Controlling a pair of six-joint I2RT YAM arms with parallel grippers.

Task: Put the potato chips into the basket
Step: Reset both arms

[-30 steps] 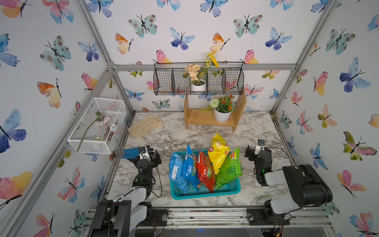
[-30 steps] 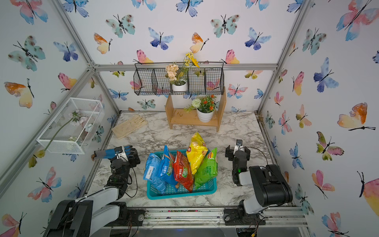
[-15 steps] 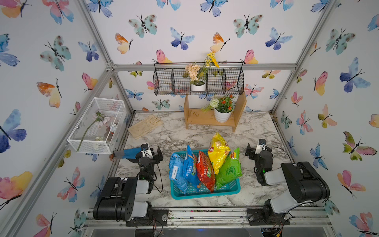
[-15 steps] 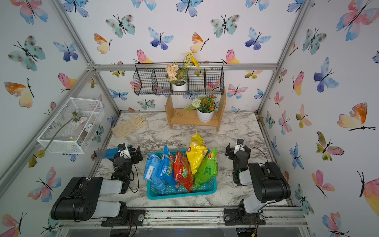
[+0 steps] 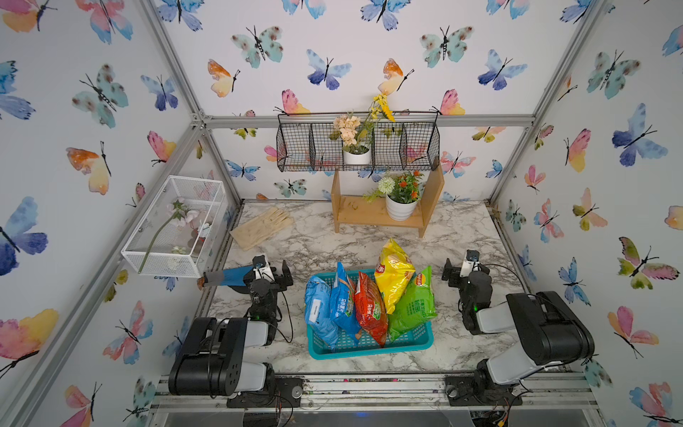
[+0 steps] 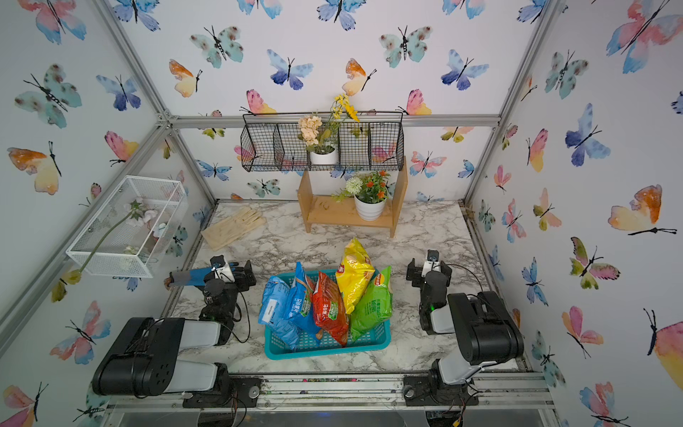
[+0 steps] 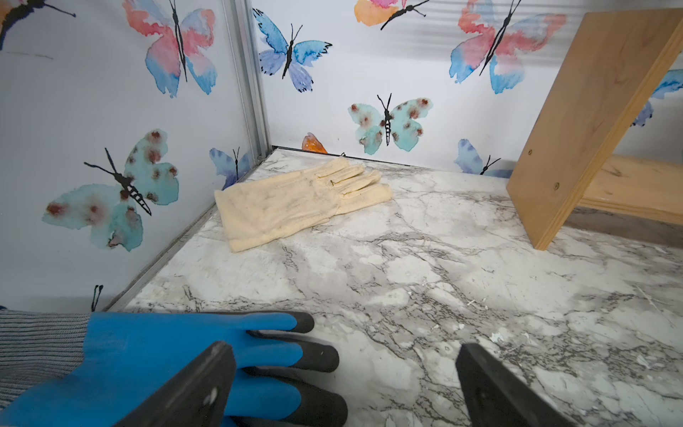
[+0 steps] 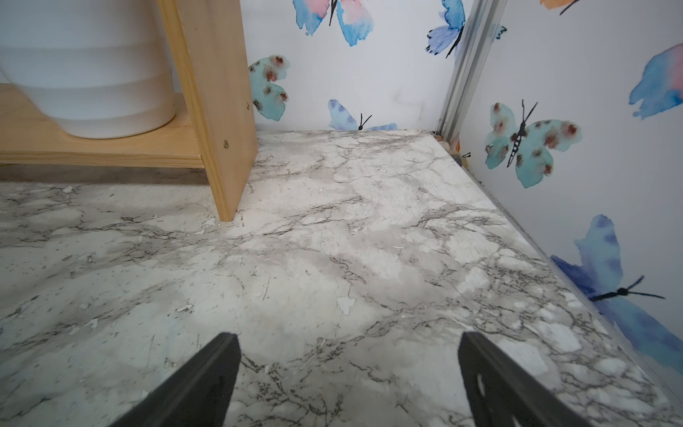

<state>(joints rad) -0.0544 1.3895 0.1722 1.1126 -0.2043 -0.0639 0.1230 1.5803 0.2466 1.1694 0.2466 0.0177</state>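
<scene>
In the lower centre of both top views, the teal basket [image 5: 369, 352] [image 6: 325, 353] is sitting on the marble worktop [image 5: 462, 344], holding all the potato chips: two blue bags [image 5: 319, 314], a red bag [image 5: 369, 310] and a green bag [image 5: 414, 307]. A yellow bag [image 5: 393, 273] is lying on top, sticking out past the far rim. On either side of the basket, the left jaws and right jaws are standing wide apart, gripping nothing. A blue glove [image 7: 166, 351] is lying beside the left jaws. Higher in the frame, a cream glove [image 5: 264, 227] and a wooden shelf [image 5: 377, 218] are sitting near the back wall.
</scene>
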